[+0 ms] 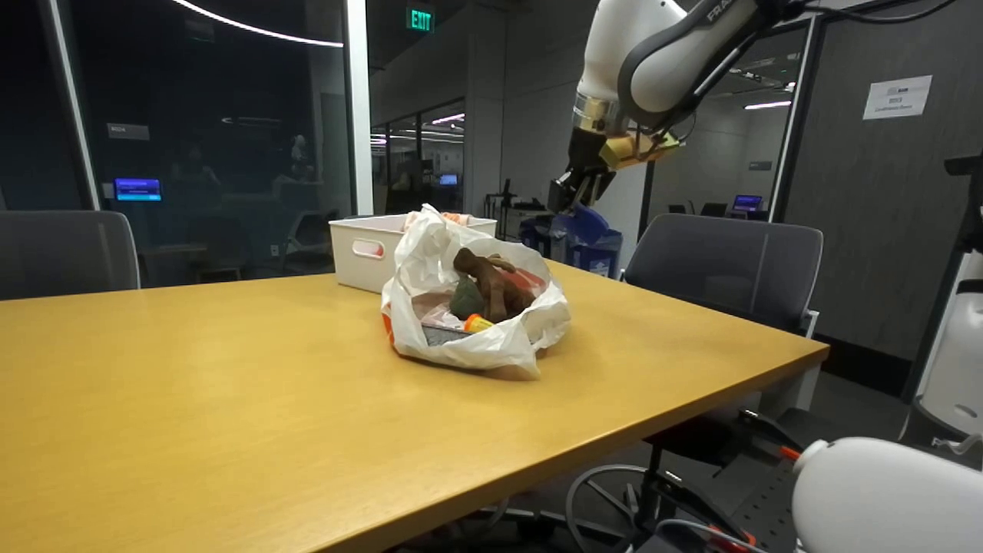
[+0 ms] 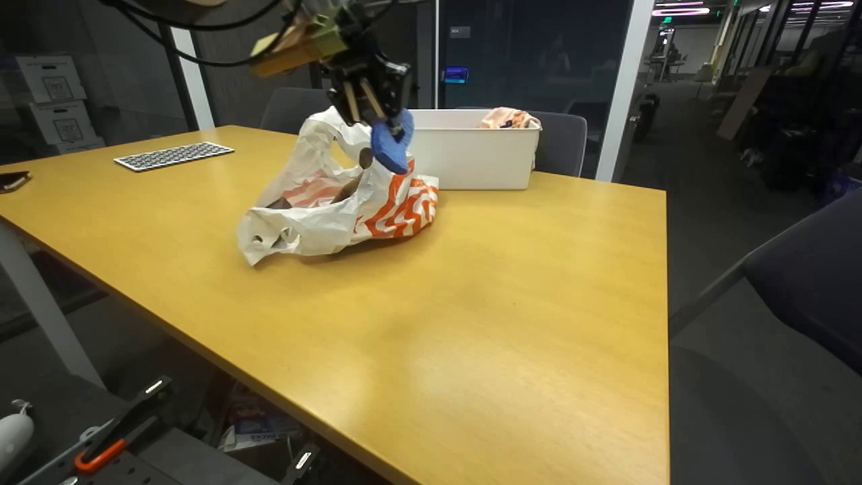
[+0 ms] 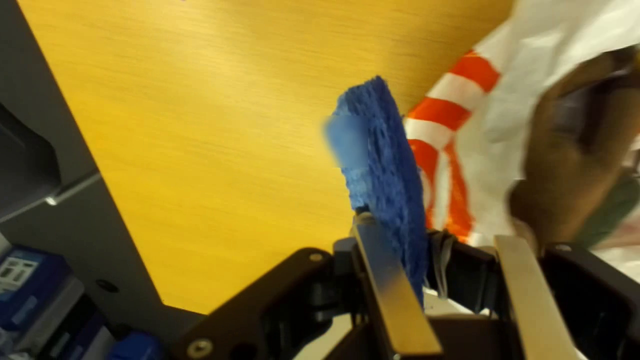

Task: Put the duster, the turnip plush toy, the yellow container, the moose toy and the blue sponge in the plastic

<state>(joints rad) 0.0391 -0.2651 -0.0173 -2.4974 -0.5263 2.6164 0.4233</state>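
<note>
Across the big table (image 2: pixel 525 323) the plastic bag (image 2: pixel 316 232) lies gaping and looks nearly packed, with the gripper (image 3: pixel 402 227) up in the air just off its striped side and the brown moose toy (image 1: pixel 499 288) already in! Pinched between the fingers (image 3: pixel 392 290) and outside the bag, there's the blue sponge (image 3: pixel 397 165), apparently the one left to go. Inside sit what seem to be the turnip plush (image 1: pixel 465 298) and the yellow container (image 1: pixel 478 322); the duster I can't make out for sure.

The plastic bag (image 2: pixel 337 223) gapes open upward, bare tabletop (image 2: pixel 465 303) before it, the white bin (image 2: pixel 471 158) obstructing behind.
</note>
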